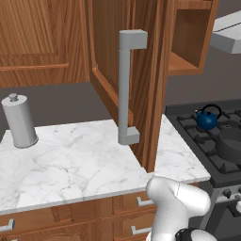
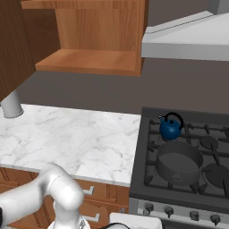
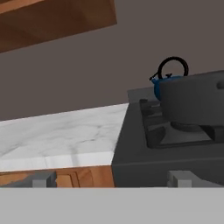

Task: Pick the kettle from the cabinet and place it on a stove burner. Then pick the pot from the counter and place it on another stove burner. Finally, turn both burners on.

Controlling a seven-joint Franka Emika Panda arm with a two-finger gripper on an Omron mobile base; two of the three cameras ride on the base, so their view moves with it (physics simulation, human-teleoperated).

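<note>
White marble counter (image 1: 80, 160) fills the lower left of the left base view, with brown drawers below it and one tall grey canister (image 1: 19, 121) standing upright near its left edge. At centre of that view the one cabinet (image 1: 186, 42) door (image 1: 136, 80) stands swung out over the counter, its long grey bar handle (image 1: 126, 87) facing the camera; the door's lower edge hangs above the marble and blocks the sightline between the canister side and the stove. Behind it, upper right, the cabinet interior shows as a bare wooden shelf.

To the right lies the black cooktop (image 2: 147, 147). One blue kettle (image 2: 170, 127) sits upright on a rear burner, and one dark pot (image 2: 179, 162) sits on the front burner just before it, the two close together. In the right base view two more burners (image 2: 209, 143) show uncovered at right, and a row of knobs (image 2: 169, 210) runs along the stove's front edge. A grey hood (image 2: 188, 36) overhangs the upper right.

In the hand view the gripper (image 3: 112, 178) sits low, level with the counter's front edge, fingers spread wide and holding nothing, with the stove's front corner between them. Open marble lies left of the stove.
</note>
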